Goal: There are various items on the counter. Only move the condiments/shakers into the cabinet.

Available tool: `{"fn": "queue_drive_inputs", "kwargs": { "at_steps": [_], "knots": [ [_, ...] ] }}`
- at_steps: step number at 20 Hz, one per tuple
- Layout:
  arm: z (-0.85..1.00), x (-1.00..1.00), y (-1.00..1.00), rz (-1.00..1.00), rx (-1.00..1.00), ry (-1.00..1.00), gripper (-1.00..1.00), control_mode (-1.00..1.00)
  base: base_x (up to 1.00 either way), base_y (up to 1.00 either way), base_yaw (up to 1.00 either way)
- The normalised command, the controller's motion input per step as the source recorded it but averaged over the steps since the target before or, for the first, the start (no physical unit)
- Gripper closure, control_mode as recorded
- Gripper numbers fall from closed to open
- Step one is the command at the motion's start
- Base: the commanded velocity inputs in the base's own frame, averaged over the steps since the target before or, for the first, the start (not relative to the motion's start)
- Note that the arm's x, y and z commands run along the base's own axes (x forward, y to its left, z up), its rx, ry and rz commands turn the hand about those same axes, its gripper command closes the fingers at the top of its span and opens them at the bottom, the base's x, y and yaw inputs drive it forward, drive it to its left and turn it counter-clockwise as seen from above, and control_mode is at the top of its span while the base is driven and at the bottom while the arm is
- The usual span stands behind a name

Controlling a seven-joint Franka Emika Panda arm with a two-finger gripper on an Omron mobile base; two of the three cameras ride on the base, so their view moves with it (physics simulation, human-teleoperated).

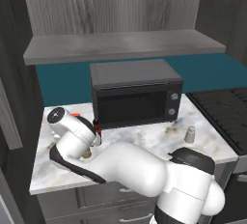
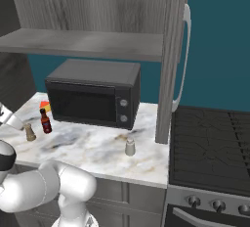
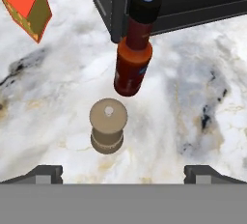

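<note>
In the hand view we see, at the upper left of the frame, an orange triangular food wedge (image 3: 28, 11) lying on the white-and-brown marbled stone counter (image 3: 193, 73), well apart from the rest. Toward the lower centre stands the tan pawn-shaped shaker (image 3: 108, 126), upright, and just above it in the frame the dark red sauce bottle with black cap (image 3: 135, 49), close beside the shaker but not touching it, with the corner of the black microwave (image 3: 169, 1) behind it at the top. Along the bottom edge our tool (image 3: 123, 172) has its two dark tips spread wide, one at the lower left and one at the lower right, holding nothing, the shaker lying above the gap between them. In the right base view the shaker (image 2: 30, 132) and the bottle (image 2: 46, 121) stand at the left of the frame by the microwave's (image 2: 93, 94) front corner, the wedge (image 2: 44, 105) just behind them; the pale grey-white shaker (image 2: 130, 147) stands alone near the frame's centre, on the counter (image 2: 88, 147) in front of the microwave's right end. Above, the wide grey wood-grain cabinet shelf (image 2: 83, 42) spans the upper left.
</note>
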Motion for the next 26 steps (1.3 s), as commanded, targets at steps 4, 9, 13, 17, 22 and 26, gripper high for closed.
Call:
{"fn": "queue_drive_inputs", "kwargs": {
  "at_steps": [4, 9, 13, 17, 22, 26],
  "knots": [
    [-0.20, 0.20, 0.00, -0.03, 0.00, 0.00, -1.00, -1.00, 0.00, 0.00, 0.00],
    [-0.10, 0.22, 0.00, 0.00, 0.00, 0.00, -1.00, -1.00, 0.00, 0.00, 0.00],
    [-0.12, 0.16, 0.00, 0.00, 0.00, 0.00, -1.00, -1.00, 0.00, 0.00, 0.00],
    [-0.21, 0.13, 0.00, 0.00, 0.00, 0.01, -1.00, -1.00, 0.00, 0.00, 0.00],
    [-0.16, 0.00, 0.00, 0.00, 0.00, 0.00, -1.00, -1.00, 0.00, 0.00, 0.00],
    [-0.07, 0.00, 0.00, 0.00, 0.00, 0.00, -1.00, -1.00, 0.00, 0.00, 0.00]
  ]
}}
